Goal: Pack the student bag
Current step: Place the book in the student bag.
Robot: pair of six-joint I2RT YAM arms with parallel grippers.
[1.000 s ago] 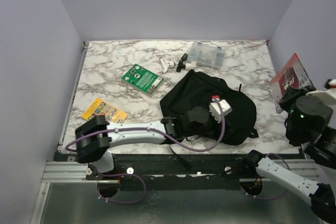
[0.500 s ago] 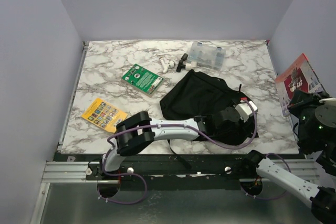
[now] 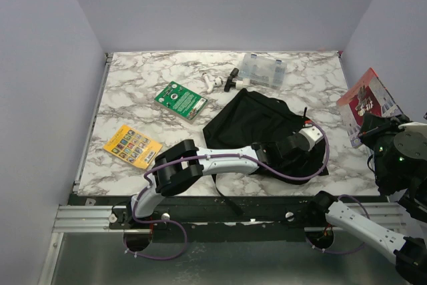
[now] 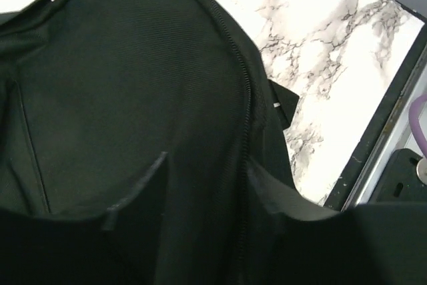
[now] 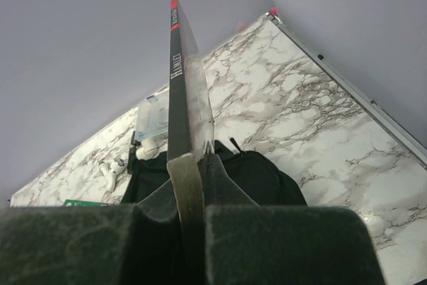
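The student bag [image 3: 257,125] is a black backpack lying flat at the centre-right of the marble table. My left gripper [image 3: 294,149] reaches across it to its near right side. In the left wrist view the bag [image 4: 120,85] fills most of the frame. The left gripper [image 4: 207,165] is open, with the bag's zip line [image 4: 250,98] running between its fingers. My right gripper [image 3: 377,129] is at the table's right edge, shut on a thin red-and-white book [image 3: 365,101] held upright. In the right wrist view the book [image 5: 183,78] shows edge-on above the bag [image 5: 267,178], clamped in the gripper [image 5: 200,161].
A green card [image 3: 181,100] and a yellow booklet [image 3: 132,145] lie left of the bag. A clear plastic compartment box [image 3: 263,70], a white item [image 3: 212,83] and a small black item [image 3: 231,79] lie behind it. Purple walls enclose the table.
My left arm has swung right across the bag, from its middle to its near right side. My right gripper has shifted and tilted slightly with the book in it.
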